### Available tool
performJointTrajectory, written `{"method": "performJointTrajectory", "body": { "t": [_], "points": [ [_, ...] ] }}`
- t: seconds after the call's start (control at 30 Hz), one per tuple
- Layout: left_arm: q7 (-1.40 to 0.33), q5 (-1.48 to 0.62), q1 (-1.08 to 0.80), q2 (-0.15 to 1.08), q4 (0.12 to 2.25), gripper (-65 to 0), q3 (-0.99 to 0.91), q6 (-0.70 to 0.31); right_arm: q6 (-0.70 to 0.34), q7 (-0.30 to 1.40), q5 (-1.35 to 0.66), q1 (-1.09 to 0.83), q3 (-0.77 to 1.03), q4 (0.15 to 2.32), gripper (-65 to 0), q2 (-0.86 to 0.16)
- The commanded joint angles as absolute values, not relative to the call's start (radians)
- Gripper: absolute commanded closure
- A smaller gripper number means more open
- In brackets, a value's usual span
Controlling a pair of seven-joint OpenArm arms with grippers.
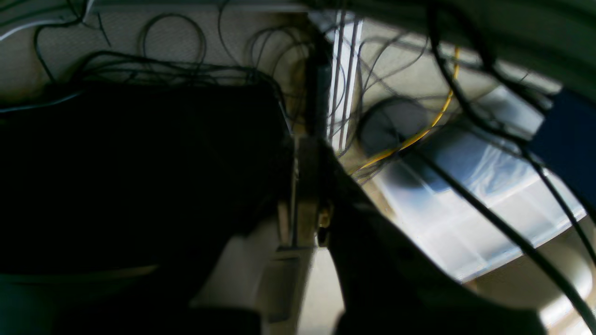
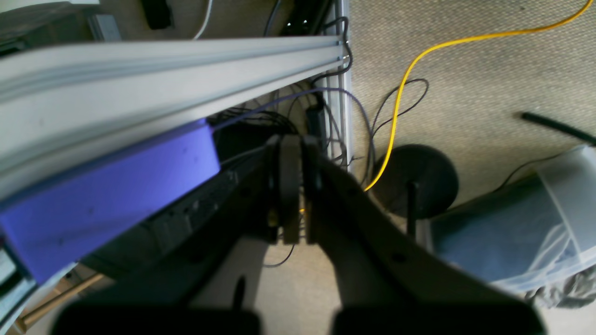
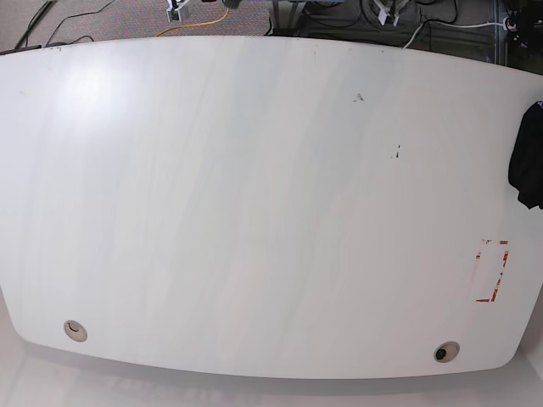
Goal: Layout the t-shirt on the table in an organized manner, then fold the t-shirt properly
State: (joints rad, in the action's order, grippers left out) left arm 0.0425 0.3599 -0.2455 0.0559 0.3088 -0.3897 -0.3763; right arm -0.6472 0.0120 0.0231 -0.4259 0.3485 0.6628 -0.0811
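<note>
One t-shirt (image 3: 529, 157) shows in the base view, a black bunch at the far right edge of the table (image 3: 254, 195), partly cut off by the frame so its full shape cannot be told. The one table fills nearly the whole view; its glossy white top is broad and open from the left edge across to the shirt. Two round grommet holes sit near the front edge, one at the left (image 3: 75, 330) and one at the right (image 3: 445, 351). One red tape rectangle (image 3: 492, 271) lies near the right edge, in front of the shirt and apart from it. A few dark specks (image 3: 360, 97) mark the far middle.

Neither arm appears over the table. The left gripper (image 1: 302, 186) has its fingers pressed together on nothing, above tangled cables. The right gripper (image 2: 292, 195) is likewise closed and empty, over carpet with one yellow cable (image 2: 405, 83).
</note>
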Motion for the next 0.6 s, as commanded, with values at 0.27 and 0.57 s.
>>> {"method": "performJointTrajectory", "body": {
  "t": [0.27, 0.57],
  "points": [
    [0.068, 0.392, -0.124, 0.053, 0.111, 0.0, -0.389, -0.237, -0.628, 0.005, 0.018, -0.317, 0.312, 0.492, -1.0, -0.108],
    [0.002, 0.394, -0.068, 0.051, 0.067, 0.0, -0.377, -0.143, -0.564, 0.005, 0.019, -0.226, 0.305, 0.361, -1.3, -0.122]
  ]
}}
